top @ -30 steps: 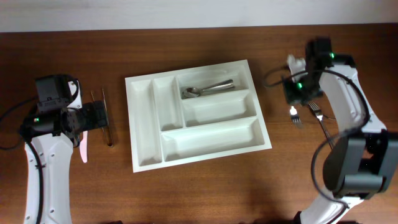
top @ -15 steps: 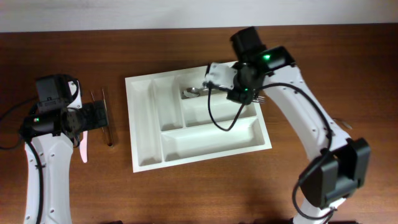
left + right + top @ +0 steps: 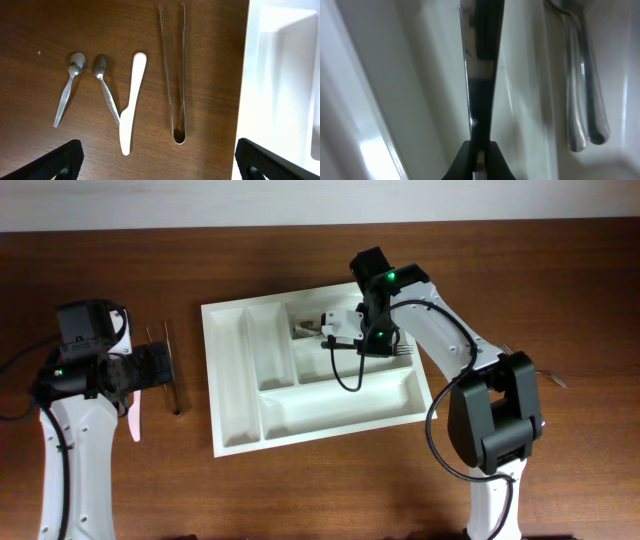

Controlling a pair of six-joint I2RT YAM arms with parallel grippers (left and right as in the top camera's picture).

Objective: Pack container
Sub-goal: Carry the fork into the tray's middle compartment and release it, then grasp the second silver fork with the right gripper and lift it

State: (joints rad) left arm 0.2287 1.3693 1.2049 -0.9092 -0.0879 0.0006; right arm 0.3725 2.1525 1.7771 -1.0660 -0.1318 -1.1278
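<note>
Now, right gripper (image 3: 480,150): pinched tight on a fork (image 3: 480,75), which shows edge-on as a thin dark strip running up from the fingertips.
Fork: in the overhead view its tines (image 3: 402,352) stick out to the right of the right gripper (image 3: 365,340), low over the crosswise compartments.
Target slot: near the divider between the top and middle crosswise compartments; which one it is meant for I cannot tell.
Spoons (image 3: 585,100): lying side by side in the top crosswise compartment, just beside the held fork but apart from it.
Tray (image 3: 208,380): flat on the table (image 3: 320,490) between the two arms, slightly skewed; its white wall (image 3: 395,100) fills the right wrist view.
Tray handling: probably light, stiff, slick plastic that would slide if bumped; best taken by the rim, or steadied at an outer wall.
Fork handling: likely stiff, thin and slippery, so a firm pinch on the handle suits it, with a low release.
Left gripper (image 3: 157,145): spread wide, holding nothing, hovering left of the tray.
Below it: tongs (image 3: 172,75), a white knife (image 3: 131,105) and two teaspoons (image 3: 67,90) on the table.
</note>
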